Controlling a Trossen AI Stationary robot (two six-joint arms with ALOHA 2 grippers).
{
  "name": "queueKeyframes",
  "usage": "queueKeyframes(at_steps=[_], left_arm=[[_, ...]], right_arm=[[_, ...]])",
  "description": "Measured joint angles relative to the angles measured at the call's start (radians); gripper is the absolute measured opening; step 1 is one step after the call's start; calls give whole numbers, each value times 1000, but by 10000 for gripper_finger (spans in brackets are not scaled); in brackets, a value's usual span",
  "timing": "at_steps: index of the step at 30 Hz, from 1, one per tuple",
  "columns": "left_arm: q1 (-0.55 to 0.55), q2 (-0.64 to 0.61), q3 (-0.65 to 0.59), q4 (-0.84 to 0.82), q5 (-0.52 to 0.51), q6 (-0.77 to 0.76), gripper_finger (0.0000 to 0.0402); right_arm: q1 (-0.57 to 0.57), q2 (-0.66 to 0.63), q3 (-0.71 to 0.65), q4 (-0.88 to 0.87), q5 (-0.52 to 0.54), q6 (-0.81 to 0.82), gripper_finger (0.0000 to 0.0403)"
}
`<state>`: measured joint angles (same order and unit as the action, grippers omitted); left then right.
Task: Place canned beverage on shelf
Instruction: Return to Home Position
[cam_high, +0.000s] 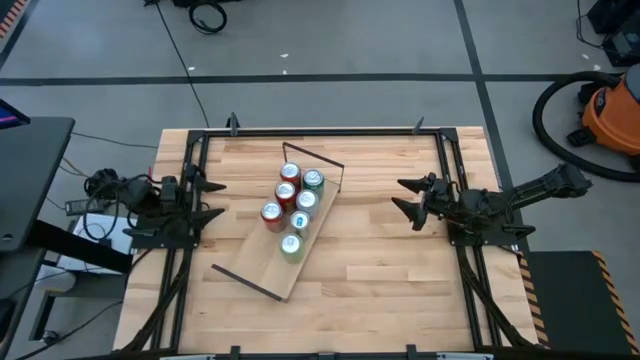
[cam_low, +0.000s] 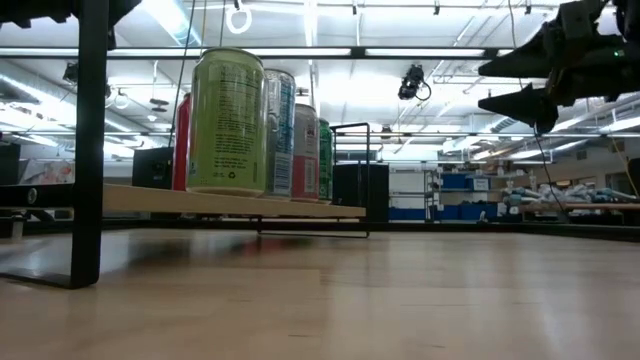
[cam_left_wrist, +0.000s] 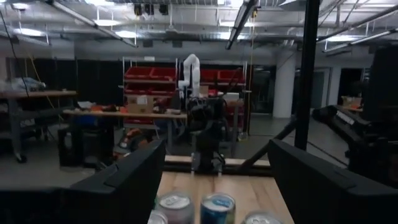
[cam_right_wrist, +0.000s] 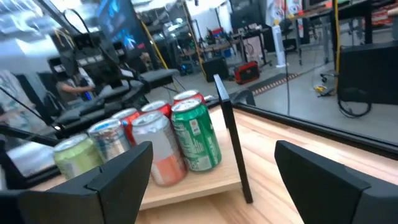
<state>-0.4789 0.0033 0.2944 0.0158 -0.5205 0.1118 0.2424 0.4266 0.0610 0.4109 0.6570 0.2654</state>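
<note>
The shelf, a light-wood plank with dark wire brackets at both short ends, stands slantwise at mid-table on its brackets, the plank a little above the tabletop. Several canned beverages stand upright on it, crowded toward its far end; the low view shows them in a row. My left gripper hovers open to the left of the shelf, pointing level toward the cans. My right gripper hovers open to the right, well above the table, facing the cans. Neither touches anything.
The butcher-block table has bare wood to the right of and in front of the shelf. Dark frame rails run along its left, right and far edges. The shelf's far wire bracket stands beyond the cans. An orange vacuum sits on the floor.
</note>
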Motion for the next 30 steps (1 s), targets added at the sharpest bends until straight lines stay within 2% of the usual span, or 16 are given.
queueKeyframes(at_steps=[7,14,16,20,24,30], left_arm=[[0,0,-10,-40,1,-63,295],[-3,3,-10,-116,21,-181,295],[-3,3,-10,-114,30,-179,295],[-2,3,-10,-85,33,-133,295],[-2,2,-9,-99,32,-119,295],[-2,1,-9,-117,-10,-106,295]], right_arm=[[-17,-148,-55,-41,-34,-15,348],[-29,-227,-55,-33,-52,-78,348],[-50,-230,-55,3,-75,-76,348],[-93,-231,-55,43,-194,-128,348],[-128,-260,-55,42,-232,-181,348],[-135,-380,-55,-12,-240,-230,348]])
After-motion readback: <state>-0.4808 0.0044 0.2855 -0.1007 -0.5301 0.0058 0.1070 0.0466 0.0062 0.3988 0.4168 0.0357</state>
